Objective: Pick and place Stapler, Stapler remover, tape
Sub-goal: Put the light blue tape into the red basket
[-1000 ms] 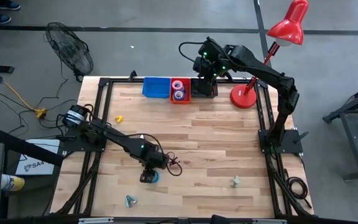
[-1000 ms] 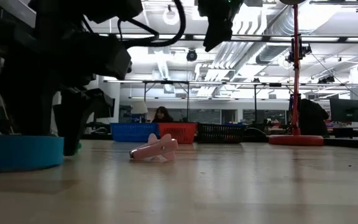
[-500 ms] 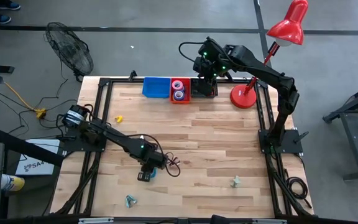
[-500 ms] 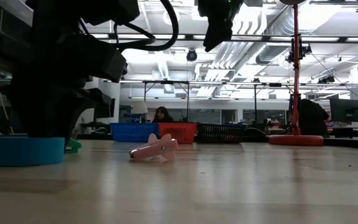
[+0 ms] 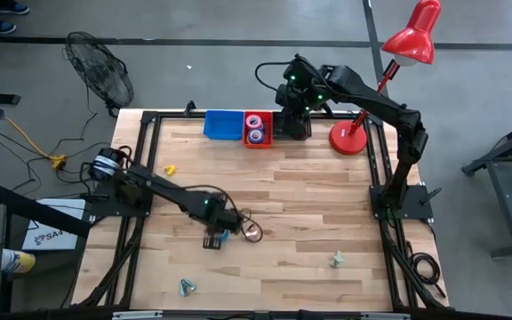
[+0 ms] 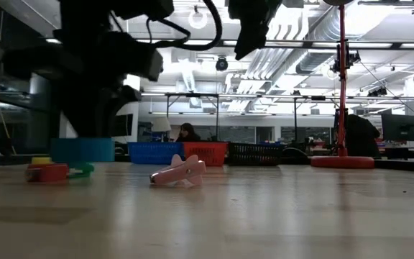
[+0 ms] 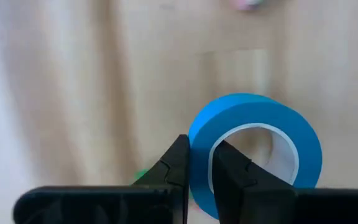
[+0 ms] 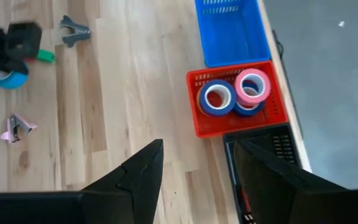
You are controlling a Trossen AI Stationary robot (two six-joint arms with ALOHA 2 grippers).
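L gripper [image 7: 197, 171] is pinching the blue tape roll [image 7: 257, 146] by its wall, lifting; next calls for carry to red basket [image 8: 197, 127]; R gripper [image 8: 194, 168], fingers spread, is hanging over the baskets.

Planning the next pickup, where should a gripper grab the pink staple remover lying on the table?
The pink staple remover lies flat on the bare wood, clear of the left gripper with its blue tape roll. Probably best from straight above, fingers across its narrow body, not the splayed jaws.

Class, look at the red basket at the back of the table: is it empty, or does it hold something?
Not empty. The red basket holds rolls of tape, blue and pink.
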